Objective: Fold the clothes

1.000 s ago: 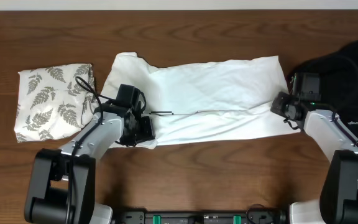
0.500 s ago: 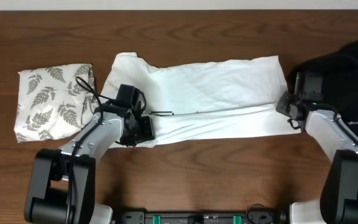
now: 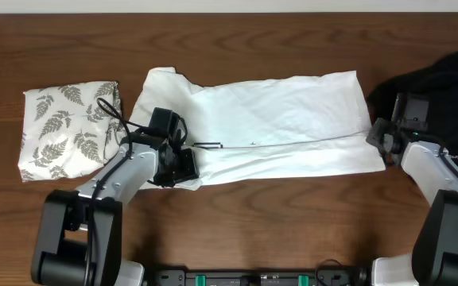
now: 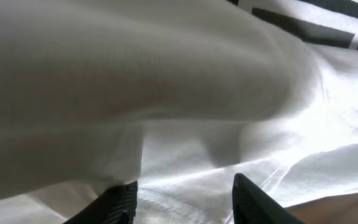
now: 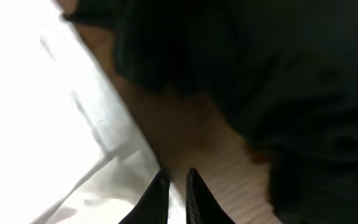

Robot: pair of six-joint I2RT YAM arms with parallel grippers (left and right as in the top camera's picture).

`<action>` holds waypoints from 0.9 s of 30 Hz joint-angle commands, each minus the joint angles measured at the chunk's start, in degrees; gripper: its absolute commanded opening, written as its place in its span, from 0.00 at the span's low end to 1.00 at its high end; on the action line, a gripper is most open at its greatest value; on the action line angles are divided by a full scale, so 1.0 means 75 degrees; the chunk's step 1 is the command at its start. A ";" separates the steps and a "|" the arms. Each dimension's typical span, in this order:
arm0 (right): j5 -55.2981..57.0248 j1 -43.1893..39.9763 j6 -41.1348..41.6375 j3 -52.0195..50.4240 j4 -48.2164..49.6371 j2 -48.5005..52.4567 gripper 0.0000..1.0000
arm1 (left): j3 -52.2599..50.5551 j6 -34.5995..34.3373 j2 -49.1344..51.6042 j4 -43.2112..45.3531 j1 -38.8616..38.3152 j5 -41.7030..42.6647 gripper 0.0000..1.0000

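The T-shirt (image 3: 269, 119) lies spread lengthwise across the middle of the table (image 3: 293, 222). Just to its left lies the folded cloth (image 3: 68, 129); just off its right end, a heaped garment (image 3: 444, 95). The left gripper (image 3: 183, 163) sits on its near left corner, the right gripper (image 3: 382, 143) at its near right corner

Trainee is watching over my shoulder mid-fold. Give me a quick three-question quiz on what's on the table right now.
1. True or false: the fern-print cloth lies on the left arm's side of the white T-shirt.
2. What lies just beyond the right hand, on the side away from the shirt? A. the fern-print cloth B. the black garment C. a metal tray
3. Fill in: in the left wrist view, the left hand has its fingers ___ (apart or together), with white fabric between them.

Key: 1 true; 2 B; 3 apart.
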 commanded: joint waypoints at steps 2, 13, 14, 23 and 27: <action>-0.2192 -0.0006 -0.1166 0.0131 -0.0055 -0.0012 0.09 | -0.0070 -0.0015 0.0099 -0.0108 -0.0003 -0.0125 0.50; -0.2349 0.0303 -0.1763 -0.0044 -0.0915 -0.0003 0.10 | -0.0070 -0.0015 0.0099 -0.0102 -0.0003 -0.0128 0.50; -0.2226 0.0303 -0.1763 -0.0099 -0.0912 0.0003 0.10 | -0.0070 -0.0012 0.0099 -0.0102 -0.0003 -0.0128 0.50; -0.2020 0.0294 -0.1766 -0.0638 -0.0854 0.0003 0.13 | -0.0070 -0.0012 0.0099 -0.0329 -0.0003 -0.0128 0.51; -0.1964 0.0294 -0.1746 -0.0959 -0.1011 0.0003 0.11 | -0.0070 -0.0009 0.0099 -0.0656 -0.0003 -0.0128 0.51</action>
